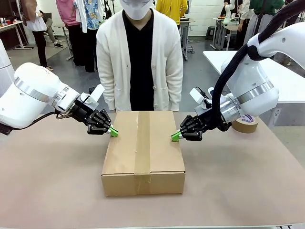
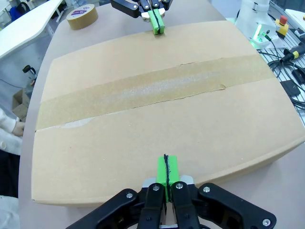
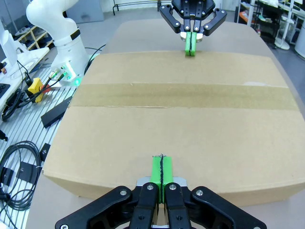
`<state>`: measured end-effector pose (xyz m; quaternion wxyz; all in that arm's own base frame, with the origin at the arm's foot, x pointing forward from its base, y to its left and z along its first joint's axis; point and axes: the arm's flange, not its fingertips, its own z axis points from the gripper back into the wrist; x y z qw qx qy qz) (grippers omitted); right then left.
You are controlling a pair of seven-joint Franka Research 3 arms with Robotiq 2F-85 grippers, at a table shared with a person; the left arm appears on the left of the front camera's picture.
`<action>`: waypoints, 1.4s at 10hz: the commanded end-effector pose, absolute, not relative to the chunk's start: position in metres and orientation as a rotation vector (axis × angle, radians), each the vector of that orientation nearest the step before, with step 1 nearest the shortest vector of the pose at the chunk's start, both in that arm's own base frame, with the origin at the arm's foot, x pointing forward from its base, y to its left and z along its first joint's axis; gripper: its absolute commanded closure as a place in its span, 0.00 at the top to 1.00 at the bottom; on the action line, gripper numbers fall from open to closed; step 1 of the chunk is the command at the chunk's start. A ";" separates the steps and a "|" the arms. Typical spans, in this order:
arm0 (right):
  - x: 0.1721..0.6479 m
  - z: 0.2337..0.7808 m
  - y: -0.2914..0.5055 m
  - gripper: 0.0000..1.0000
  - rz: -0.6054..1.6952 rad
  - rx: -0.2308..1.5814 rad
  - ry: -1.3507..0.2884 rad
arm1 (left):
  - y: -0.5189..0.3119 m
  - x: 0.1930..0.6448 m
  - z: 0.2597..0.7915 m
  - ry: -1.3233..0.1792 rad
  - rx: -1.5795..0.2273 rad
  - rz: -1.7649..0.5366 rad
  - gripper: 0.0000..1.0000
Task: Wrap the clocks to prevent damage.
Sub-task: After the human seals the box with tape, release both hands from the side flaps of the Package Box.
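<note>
The front camera looks across the worktop [image 1: 57, 191] from the robot's edge, while both wrist cameras sit close over opposite edges of the same taped box [image 1: 143, 152].

1. Box [image 1: 143, 152]: plain brown cardboard, with a darker tan tape strip [image 1: 142, 143] along its top.
2. Table [image 1: 47, 181]: dull pinkish-brown.
3. Left gripper [image 1: 114, 132] and right gripper [image 1: 175, 136]: black, with bright green pads.
4. Arms: white with silver rings.
5. Tape roll [image 1: 245, 123]: tan, with a white and purple label.
6. Person's cardigan [image 1: 164, 57]: cream, over black.
</note>
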<state>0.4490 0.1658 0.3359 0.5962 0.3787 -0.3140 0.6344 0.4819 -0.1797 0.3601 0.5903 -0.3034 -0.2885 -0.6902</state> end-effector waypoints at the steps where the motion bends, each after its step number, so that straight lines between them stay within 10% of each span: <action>1: 0.449 0.333 0.166 0.01 1.471 0.876 -0.724 | -0.181 0.482 0.355 -0.670 -0.699 -1.618 0.00; 6: 0.446 0.355 0.168 0.01 1.470 0.846 -0.675 | -0.178 0.485 0.375 -0.630 -0.720 -1.571 0.00; 14: 0.369 0.623 0.157 0.01 1.384 0.567 -0.659 | -0.156 0.463 0.627 -0.433 -0.453 -1.531 0.00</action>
